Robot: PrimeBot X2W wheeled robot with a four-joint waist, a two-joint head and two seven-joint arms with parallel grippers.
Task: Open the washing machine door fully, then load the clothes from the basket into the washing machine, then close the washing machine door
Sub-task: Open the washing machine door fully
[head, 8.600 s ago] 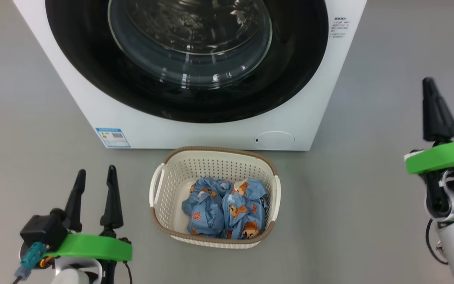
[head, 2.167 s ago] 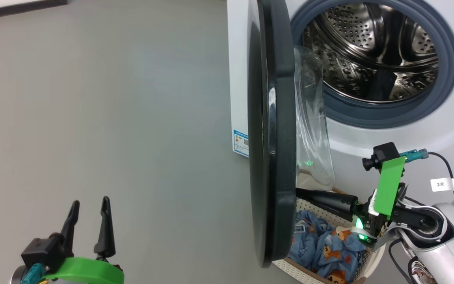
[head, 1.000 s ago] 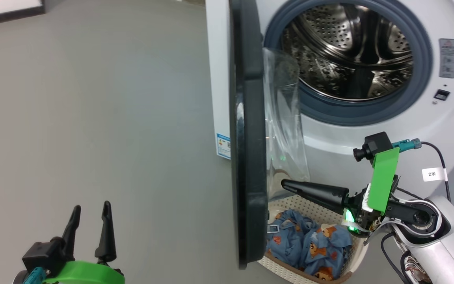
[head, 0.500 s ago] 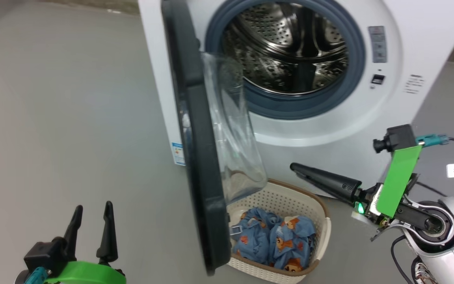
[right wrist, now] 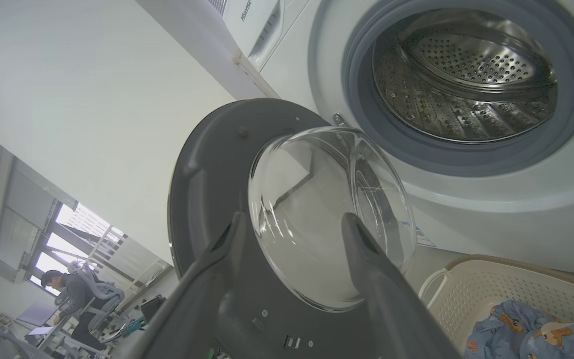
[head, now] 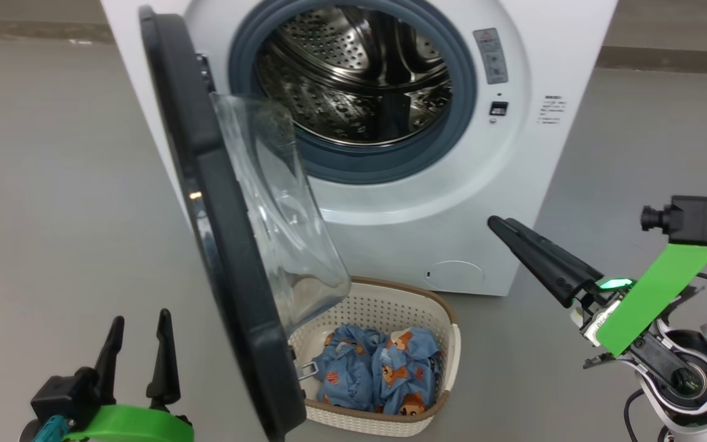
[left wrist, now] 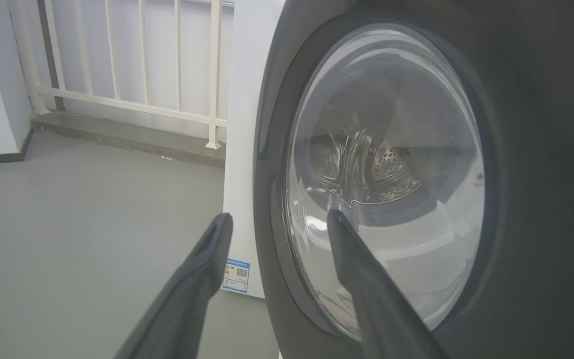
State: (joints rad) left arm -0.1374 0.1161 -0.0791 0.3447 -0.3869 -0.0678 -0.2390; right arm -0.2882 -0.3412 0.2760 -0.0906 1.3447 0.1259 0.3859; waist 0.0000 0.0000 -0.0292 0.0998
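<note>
Right of washing machine door (head: 218, 233), right gripper (right wrist: 293, 219) wide apart, empty; left gripper (head: 140, 316) apart, empty

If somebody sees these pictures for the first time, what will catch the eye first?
First comes the washing machine door, which stands open in the middle foreground. Its glass bowl bulges toward the shiny steel drum behind it. Below, the basket on the floor holds the clothes, blue with cartoon bears, and the door's lower edge hides part of the basket.

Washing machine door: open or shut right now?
Open: the washing machine door stands swung out to the left, baring the steel drum.
</note>
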